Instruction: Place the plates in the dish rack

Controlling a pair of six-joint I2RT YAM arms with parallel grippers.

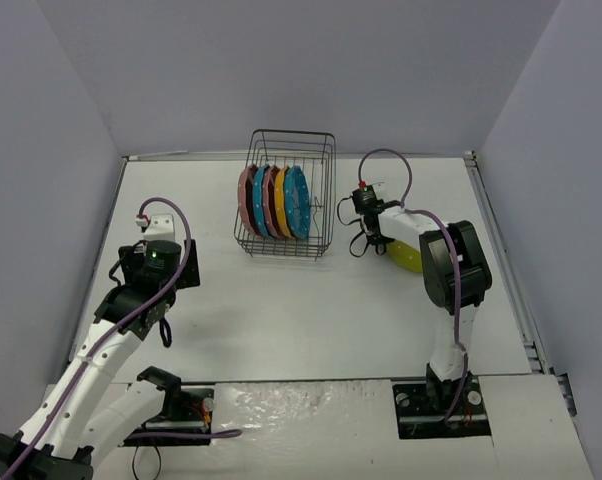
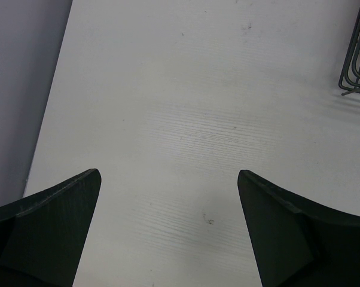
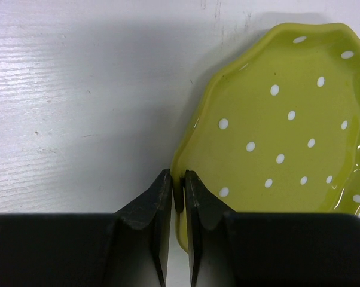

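We have the right gripper [image 3: 178, 179] pinched on the lime plate [image 3: 281, 131] at its scalloped rim, right of the dish rack [image 1: 327, 200] and apart from its wall. Five plates [image 1: 274, 200] stand upright inside, with free room at the rack's right side. The left gripper [image 2: 168, 173] is spread wide over the table [image 2: 186, 89], well apart.

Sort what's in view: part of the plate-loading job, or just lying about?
Job: green plate, rim pinched in the right gripper; dish rack; five plates standing in it.
Lying about: nothing loose that I can see. Left gripper hangs open over the table.
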